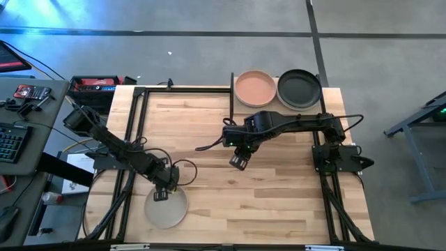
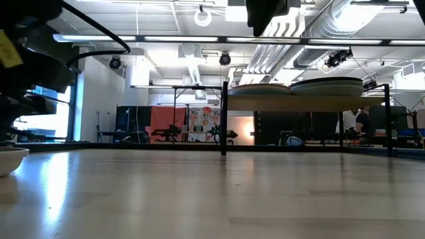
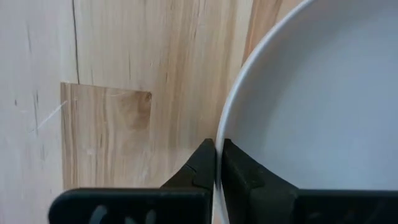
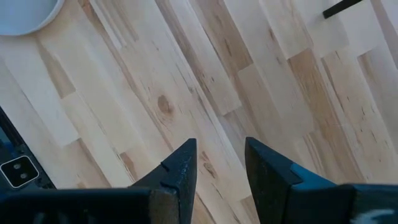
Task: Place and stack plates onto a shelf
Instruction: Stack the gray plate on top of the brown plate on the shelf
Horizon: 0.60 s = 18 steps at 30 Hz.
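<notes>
A light grey plate [image 1: 166, 209] lies near the table's near-left corner; it also shows as plate [image 2: 9, 160] at the low view's left edge and as plate [image 4: 25, 14] in the right wrist view. My left gripper [image 1: 162, 192] is shut on its far rim. A terracotta plate [image 1: 255, 88] and a black plate [image 1: 300, 89] sit side by side on the shelf [image 2: 305, 103] at the far right. My right gripper [image 1: 238, 162] hangs open over the table's middle, touching nothing; the right gripper [image 4: 219, 163] sees bare wood between its fingers. My left gripper pinches the grey plate's rim [image 3: 219, 140] on its far side, one finger [image 3: 200, 167] outside the plate and one finger [image 3: 241, 171] inside the bowl. The fingers come from above, pointing down. The plate lies level and looks to rest on the table.
The shelf's black posts [image 2: 224, 119] stand on the far right of the table. Black frame rails [image 1: 132, 125] run along the table's left side, and a cable [image 1: 182, 171] loops near the left gripper. Bare planks [image 1: 279, 188] lie between the grey plate and the shelf.
</notes>
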Each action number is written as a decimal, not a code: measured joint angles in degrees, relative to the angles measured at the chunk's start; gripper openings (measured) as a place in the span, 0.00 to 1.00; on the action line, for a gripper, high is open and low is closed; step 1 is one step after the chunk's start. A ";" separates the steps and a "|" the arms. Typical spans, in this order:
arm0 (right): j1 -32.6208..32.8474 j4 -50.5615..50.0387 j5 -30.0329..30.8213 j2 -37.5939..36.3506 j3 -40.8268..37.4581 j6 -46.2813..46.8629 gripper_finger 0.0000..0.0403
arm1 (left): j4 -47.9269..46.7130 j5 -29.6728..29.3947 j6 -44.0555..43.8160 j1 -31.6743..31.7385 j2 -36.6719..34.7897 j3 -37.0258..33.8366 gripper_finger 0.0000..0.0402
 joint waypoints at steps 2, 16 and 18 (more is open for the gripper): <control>0.00 0.01 0.00 0.00 0.00 0.00 0.28 | -0.34 1.32 0.66 1.23 0.02 0.20 0.01; -0.31 3.14 7.11 0.00 0.00 -1.55 0.31 | -15.93 -5.12 3.96 16.06 0.09 14.95 0.00; -0.57 3.48 8.00 0.00 0.00 -1.73 0.34 | -18.24 -7.31 3.96 18.52 0.09 17.89 0.00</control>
